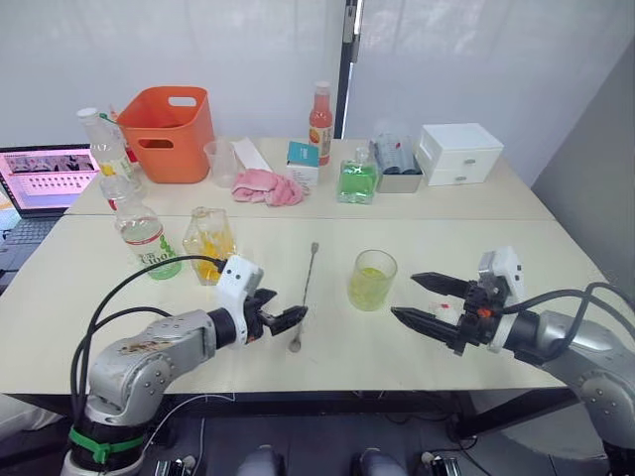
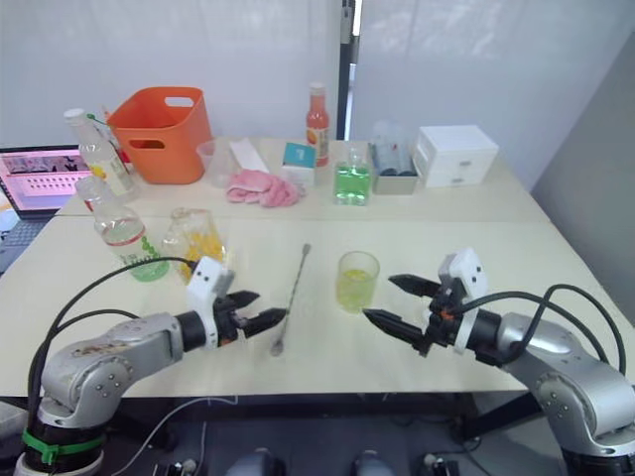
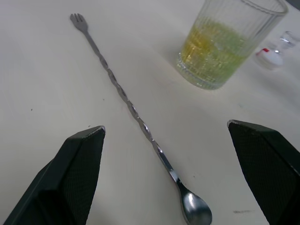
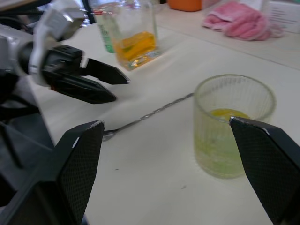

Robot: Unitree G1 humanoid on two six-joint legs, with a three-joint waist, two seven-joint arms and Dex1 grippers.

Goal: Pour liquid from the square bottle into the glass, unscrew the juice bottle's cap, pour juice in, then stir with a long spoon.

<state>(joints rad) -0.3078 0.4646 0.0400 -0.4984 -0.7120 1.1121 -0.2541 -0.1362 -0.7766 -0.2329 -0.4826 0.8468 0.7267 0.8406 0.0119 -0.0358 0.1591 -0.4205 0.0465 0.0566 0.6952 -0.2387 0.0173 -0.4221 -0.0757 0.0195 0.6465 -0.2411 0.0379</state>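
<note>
Two pours look done; stirring remains. The long spoon (image 1: 304, 296) lies flat mid-surface, bowl toward the near edge, beside the glass (image 1: 372, 280). Left end effector (image 1: 288, 317), released, should straddle the thin handle squarely. Right end effector (image 1: 425, 297) is released too.
</note>
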